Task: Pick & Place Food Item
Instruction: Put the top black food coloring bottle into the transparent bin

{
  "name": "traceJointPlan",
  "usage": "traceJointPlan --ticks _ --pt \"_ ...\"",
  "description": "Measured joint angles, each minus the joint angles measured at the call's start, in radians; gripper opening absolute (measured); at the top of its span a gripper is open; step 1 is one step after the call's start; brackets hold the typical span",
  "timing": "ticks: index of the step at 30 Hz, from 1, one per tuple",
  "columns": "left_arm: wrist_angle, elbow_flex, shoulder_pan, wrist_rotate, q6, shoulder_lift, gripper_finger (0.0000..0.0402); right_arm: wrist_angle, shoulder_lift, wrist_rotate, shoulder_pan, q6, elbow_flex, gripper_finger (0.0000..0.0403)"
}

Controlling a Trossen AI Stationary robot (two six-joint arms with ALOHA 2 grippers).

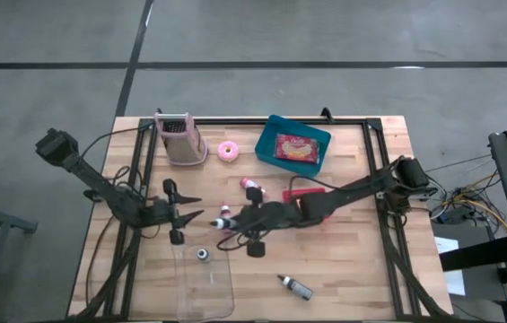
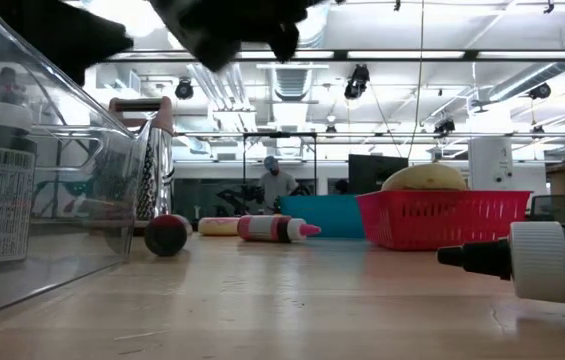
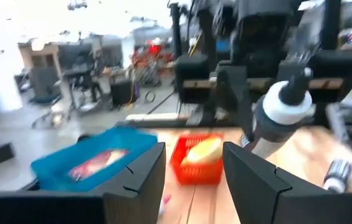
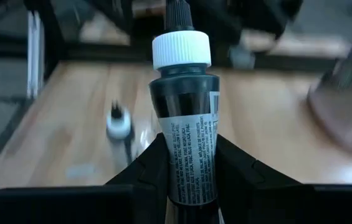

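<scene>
Right gripper point(image 4: 185, 165) clamped on a dark bottle point(image 4: 184, 118) (base hidden between fingers), left gripper point(image 3: 194, 180) parted, empty.

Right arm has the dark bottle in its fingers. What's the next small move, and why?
Probably bring it to the left gripper and hand it over. The right gripper is shut on the dark bottle, held above the table. The left gripper waits open alongside.
</scene>
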State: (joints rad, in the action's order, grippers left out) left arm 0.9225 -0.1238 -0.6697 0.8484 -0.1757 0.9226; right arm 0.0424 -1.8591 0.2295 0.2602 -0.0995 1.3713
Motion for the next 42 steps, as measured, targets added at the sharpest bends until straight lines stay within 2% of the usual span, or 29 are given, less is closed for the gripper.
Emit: traceJointPlan --ticks 4,7,12,18,25,42 --pt "0.155 0.000 0.000 -0.140 -0.092 0.000 0.0163 0.174 0.000 0.009 0.004 0.061 -0.043 0.0085" --pt "0.215 0.000 0.000 -0.217 -0.102 0.000 0.0163 0.311 0.000 0.008 0.002 0.097 -0.090 0.0085" --pt "0.222 0.000 0.000 -0.232 -0.079 0.000 0.0167 0.496 0.000 0.005 -0.008 0.152 -0.154 0.0084" --pt "0.221 -0.029 0.026 -0.249 -0.075 0.005 0.0207 0.644 -0.005 -0.042 -0.051 0.145 -0.191 0.0084" --pt "0.217 -0.072 0.092 -0.338 -0.060 0.051 0.0252 0.690 -0.006 -0.074 -0.083 0.122 -0.217 0.0084" --pt "0.214 -0.133 0.232 -0.405 -0.004 0.159 0.0255 0.736 -0.006 -0.082 -0.097 0.121 -0.214 0.0084"
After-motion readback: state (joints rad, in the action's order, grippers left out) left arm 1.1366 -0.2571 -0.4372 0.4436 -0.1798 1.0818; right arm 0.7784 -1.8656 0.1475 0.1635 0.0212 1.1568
